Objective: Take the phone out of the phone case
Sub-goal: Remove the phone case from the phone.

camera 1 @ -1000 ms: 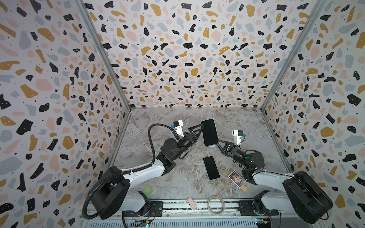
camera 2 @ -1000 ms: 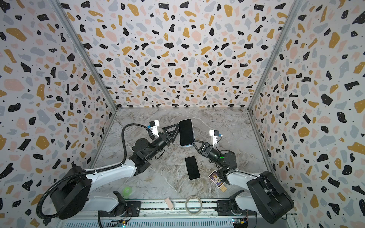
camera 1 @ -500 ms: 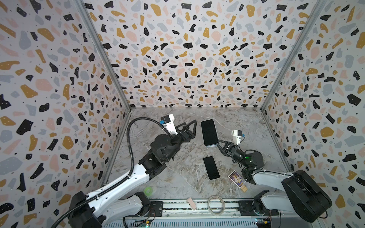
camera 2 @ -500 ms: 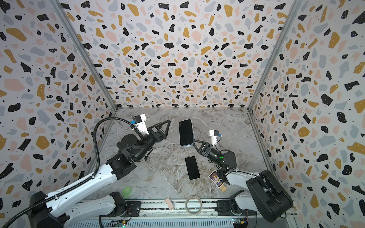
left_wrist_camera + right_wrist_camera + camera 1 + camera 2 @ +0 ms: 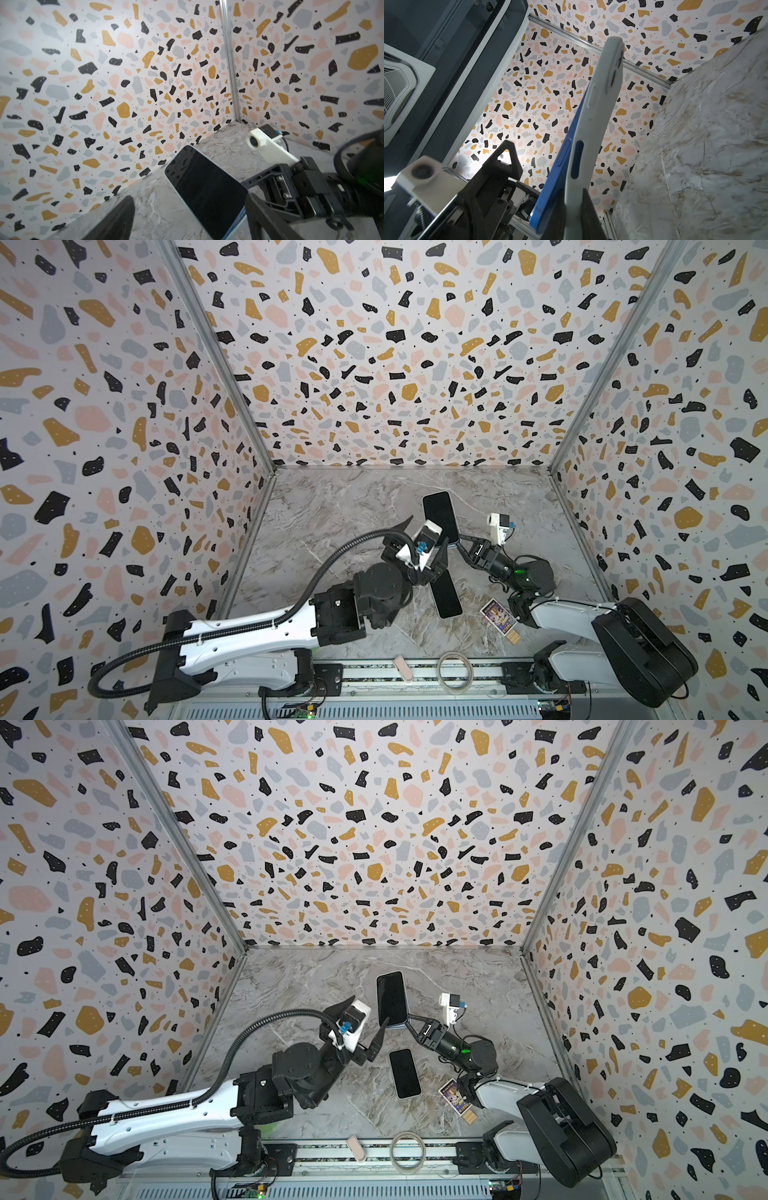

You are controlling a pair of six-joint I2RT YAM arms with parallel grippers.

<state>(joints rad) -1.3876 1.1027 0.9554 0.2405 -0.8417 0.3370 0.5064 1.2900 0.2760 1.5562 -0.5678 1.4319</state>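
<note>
Extraction of phone from phone case, part-way stage. My right gripper (image 5: 455,542), jaws pressed close together, pinches the lower end of the pale grey phone case (image 5: 593,116) and holds it aloft, clear of the marble table (image 5: 332,510), with the dark screen turned toward the top cameras.

The blue phone (image 5: 560,170) sits in that case. In the right wrist view its blue side rail stands proud of the case lip along the lower half, while the upper end by the camera cut-out lies seated. I judge the release begun but not finished: one edge looks freed, while the far end and the rest of the rim do not.

My left gripper (image 5: 370,1011) has its jaws spread wide and empty, just beside the lower end of the raised phone, touching nothing that I can make out. What is left, by my reading, is to take hold of the exposed phone edge, peel it from the case and part the two.

A second handset (image 5: 449,601) lies flat on the table below, near a picture card (image 5: 496,614).
</note>
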